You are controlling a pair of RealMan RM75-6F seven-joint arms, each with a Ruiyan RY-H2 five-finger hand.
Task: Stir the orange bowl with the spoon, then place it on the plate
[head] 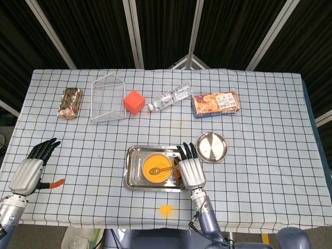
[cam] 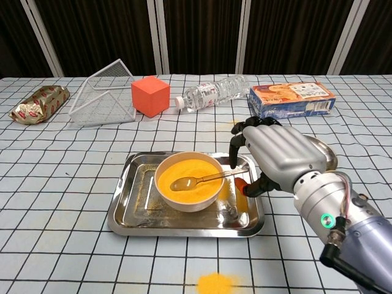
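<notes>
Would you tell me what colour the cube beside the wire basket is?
The cube is orange-red, clearest in the chest view.

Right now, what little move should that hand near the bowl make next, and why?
Probably close the right hand on the spoon handle. The spoon lies in the orange bowl with its handle pointing toward that hand, whose fingers hang just over the handle's end without clearly gripping it.

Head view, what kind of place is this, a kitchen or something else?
Probably a robot test bench, not a kitchen: a table with a grid-pattern cloth, dark curtains behind it, and unrelated props such as an orange cube and a wire basket.
</notes>
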